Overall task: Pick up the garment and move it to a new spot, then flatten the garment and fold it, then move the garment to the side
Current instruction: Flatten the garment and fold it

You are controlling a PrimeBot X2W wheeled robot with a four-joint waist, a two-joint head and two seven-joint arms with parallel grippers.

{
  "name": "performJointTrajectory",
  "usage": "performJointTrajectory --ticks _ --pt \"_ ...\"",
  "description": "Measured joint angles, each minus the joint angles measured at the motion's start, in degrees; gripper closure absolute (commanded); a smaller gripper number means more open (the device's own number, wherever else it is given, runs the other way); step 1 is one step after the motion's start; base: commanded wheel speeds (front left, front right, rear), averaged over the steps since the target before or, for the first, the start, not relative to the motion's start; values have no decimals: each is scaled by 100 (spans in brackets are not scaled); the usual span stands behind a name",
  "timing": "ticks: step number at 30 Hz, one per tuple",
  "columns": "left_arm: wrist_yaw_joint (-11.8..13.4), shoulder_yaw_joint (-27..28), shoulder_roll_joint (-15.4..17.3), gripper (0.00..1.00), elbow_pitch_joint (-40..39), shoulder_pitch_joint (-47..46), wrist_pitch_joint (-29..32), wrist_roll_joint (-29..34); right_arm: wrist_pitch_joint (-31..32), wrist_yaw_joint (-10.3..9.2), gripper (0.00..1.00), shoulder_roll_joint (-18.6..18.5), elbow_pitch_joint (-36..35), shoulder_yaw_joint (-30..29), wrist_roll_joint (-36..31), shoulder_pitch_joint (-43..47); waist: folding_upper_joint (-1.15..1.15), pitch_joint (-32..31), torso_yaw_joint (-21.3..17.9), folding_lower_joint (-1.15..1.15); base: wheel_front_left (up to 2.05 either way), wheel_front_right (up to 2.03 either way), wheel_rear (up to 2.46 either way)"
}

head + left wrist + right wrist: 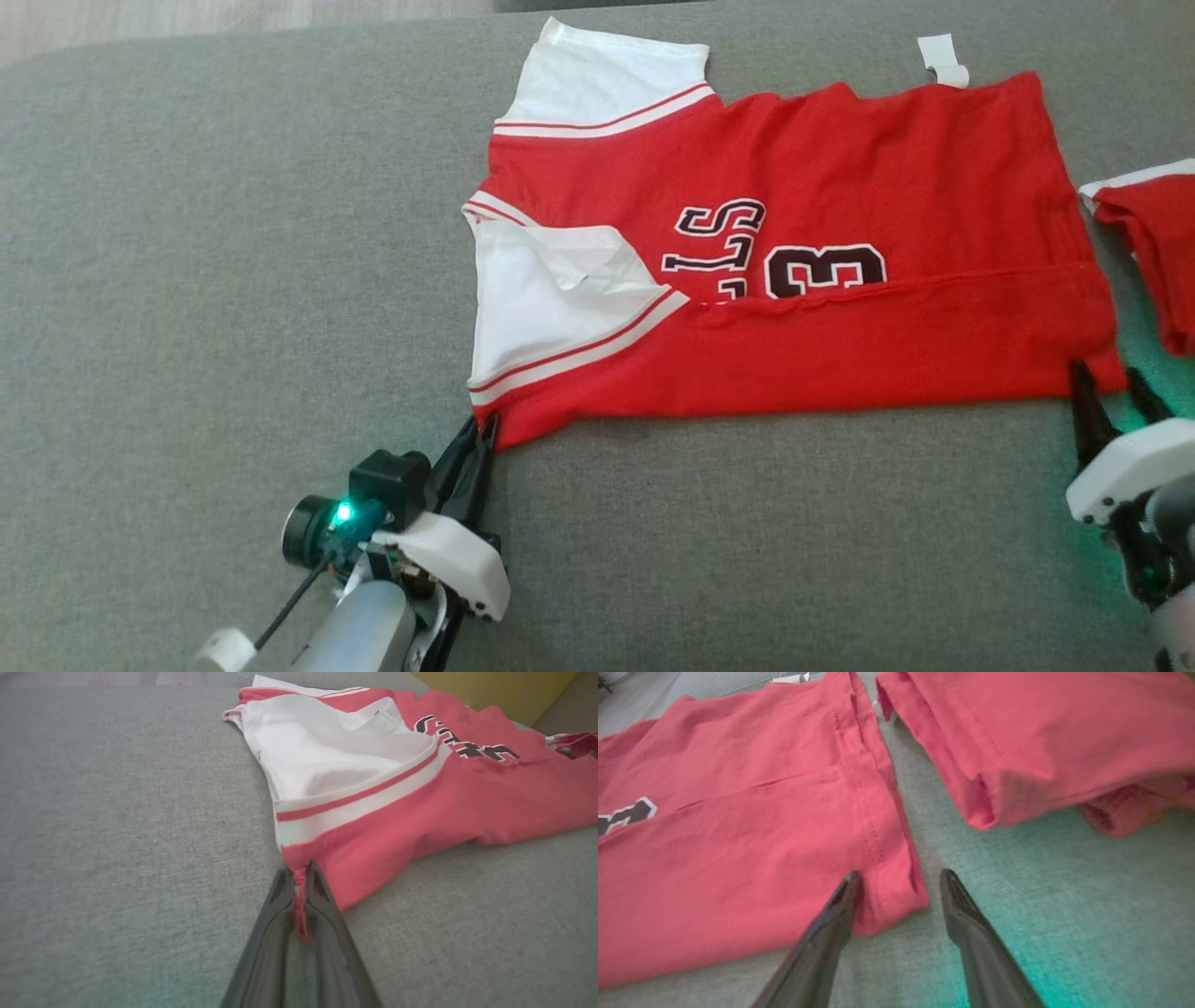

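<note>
The garment (pixel 794 280) is a red jersey with white sleeves and dark lettering, lying flat on the grey cushion with its near long edge folded up over the front. My left gripper (pixel 478 429) is shut on its near left corner; in the left wrist view a pinch of red cloth of the garment (pixel 420 812) sits between the closed fingers of the gripper (pixel 299 877). My right gripper (pixel 1109 381) stands open at the near right corner, and in the right wrist view its fingers straddle the hem corner of the garment (pixel 738 835), gripper (pixel 901 877).
A second red folded piece (pixel 1153 252) lies just right of the jersey, also in the right wrist view (pixel 1041 742). A small white tag (pixel 943 61) sits beyond the far edge. The grey cushion (pixel 233 280) stretches wide to the left.
</note>
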Motion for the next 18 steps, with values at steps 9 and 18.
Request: performJointTrajectory --ticks 9,18 --pt "98 -90 220 100 -398 482 -140 94 215 0 100 -169 8 396 590 140 0 -334 102 0 0 0 0" --pt "242 -248 414 100 -958 1229 26 89 98 0 100 -272 -280 442 867 1119 0 -860 265 -1 0 0 0"
